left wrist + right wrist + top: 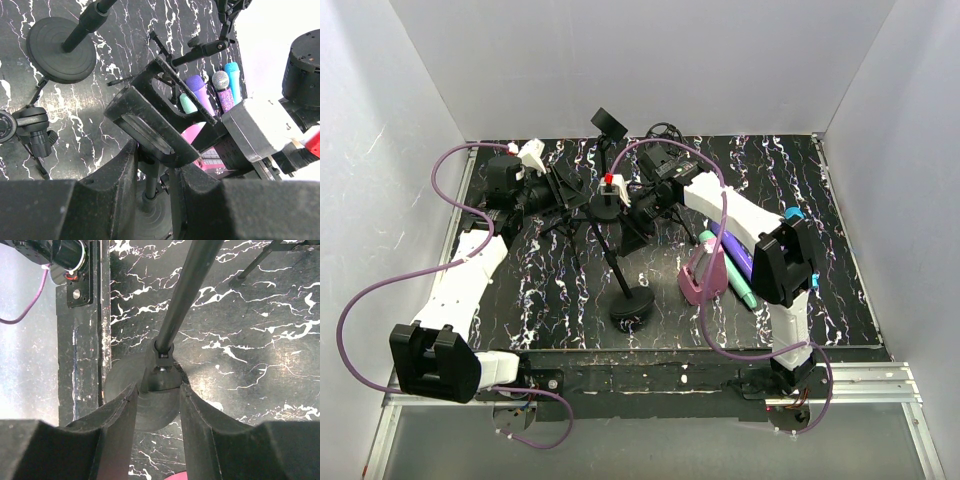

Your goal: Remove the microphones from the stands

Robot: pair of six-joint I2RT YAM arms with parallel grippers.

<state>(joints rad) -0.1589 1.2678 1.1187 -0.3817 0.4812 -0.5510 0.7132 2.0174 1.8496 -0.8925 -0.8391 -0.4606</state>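
Frankly, you cannot pick out the microphone; the stand (632,303) sits by the near edge's middle, its clip (150,125) just past your left gripper (154,172); the left jaws hold the pole, the right gripper (159,392) gapes empty above the pole (185,295). Expect a light, rigid, slick barrel; grip it mid-barrel.

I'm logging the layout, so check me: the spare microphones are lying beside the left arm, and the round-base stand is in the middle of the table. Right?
Not quite. The top external view shows the spare microphones lying beside the right arm, not the left. The round-base stand is in the middle of the table, as you said.
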